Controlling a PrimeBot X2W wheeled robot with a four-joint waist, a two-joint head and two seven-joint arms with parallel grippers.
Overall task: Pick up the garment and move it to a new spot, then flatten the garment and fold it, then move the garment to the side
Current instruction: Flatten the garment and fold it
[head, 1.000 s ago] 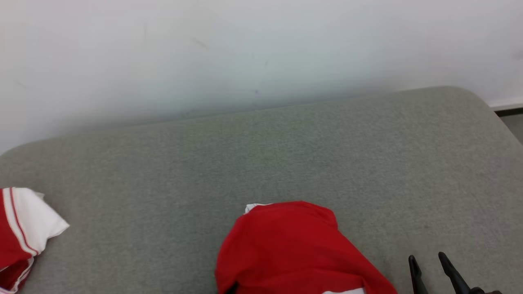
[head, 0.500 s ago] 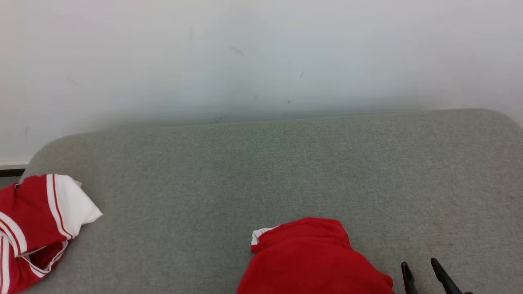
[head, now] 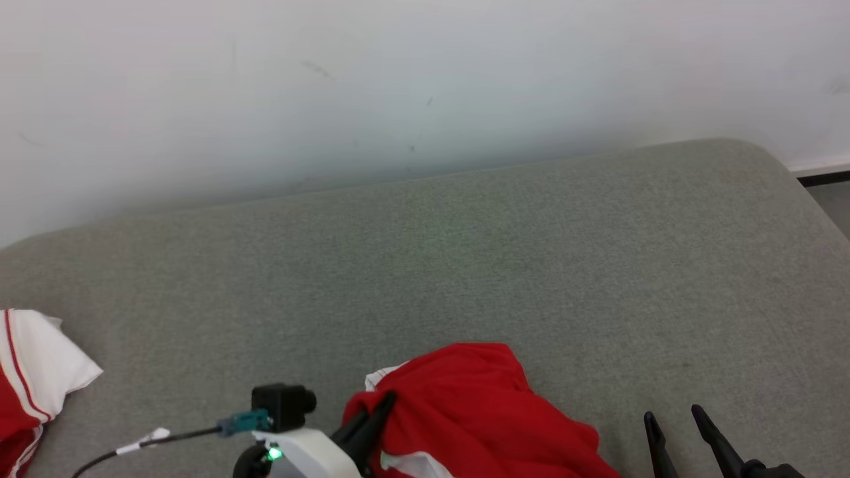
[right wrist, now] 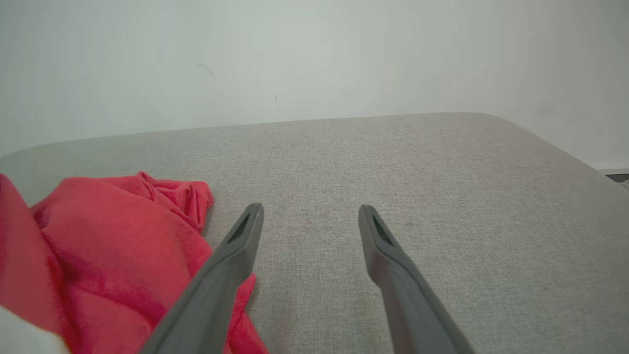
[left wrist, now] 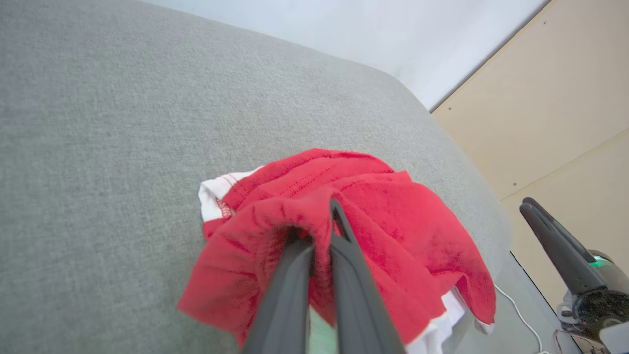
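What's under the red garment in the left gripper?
The grey cushion shows around the red garment, and a white layer peeks out at its edge. The left gripper pinches a fold; anything beneath the bunched cloth is covered.

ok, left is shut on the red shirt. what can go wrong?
The left fingers pinch only a small bunched fold of the red garment; it may slip on lifting.
The garment lies at the near edge of the grey cushion; a pull could drag it off.
The open right fingers sit close beside it and might snag cloth.
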